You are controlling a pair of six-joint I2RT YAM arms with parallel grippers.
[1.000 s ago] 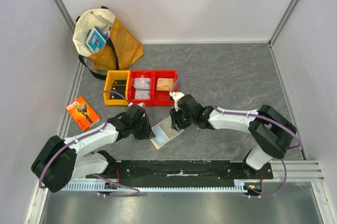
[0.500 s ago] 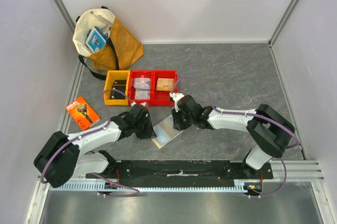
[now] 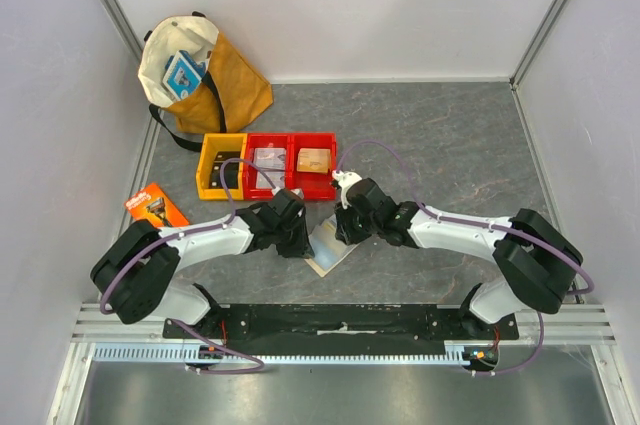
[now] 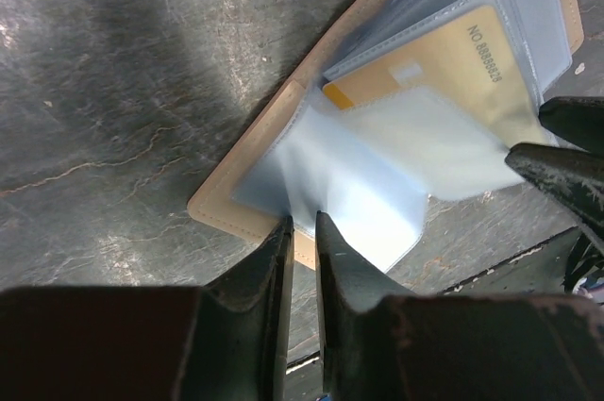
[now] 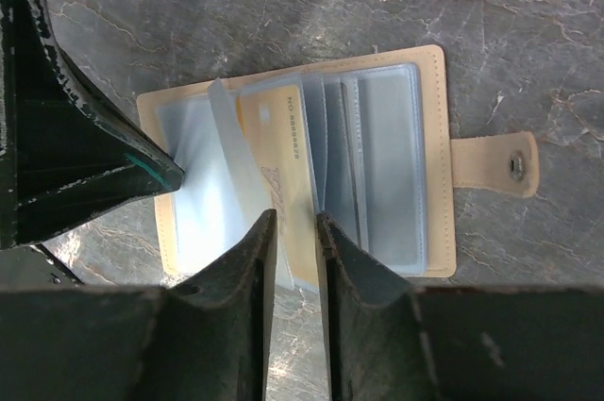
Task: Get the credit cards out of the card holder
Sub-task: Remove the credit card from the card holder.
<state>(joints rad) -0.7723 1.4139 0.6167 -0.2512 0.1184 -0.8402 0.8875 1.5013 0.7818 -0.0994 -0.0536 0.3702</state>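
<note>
right gripper (image 5: 293, 224) narrow astride yellow card (image 5: 278, 151) edge, left gripper (image 4: 300, 228) near-closed at sleeve (image 4: 335, 189) corner; cannot tell if either grips. pin card holder (image 5: 436, 137), pull straight.

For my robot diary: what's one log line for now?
left claw pinches clear sleeve; right claw above yellow card; card holder open

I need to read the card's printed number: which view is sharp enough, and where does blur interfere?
Left wrist: the gold card is sharp, its number legible, but the lifted clear sleeve is hazy and the fingers dark, soft. Right wrist: card holder crisp, number small. Top external: evenly lit, too small to read.
</note>
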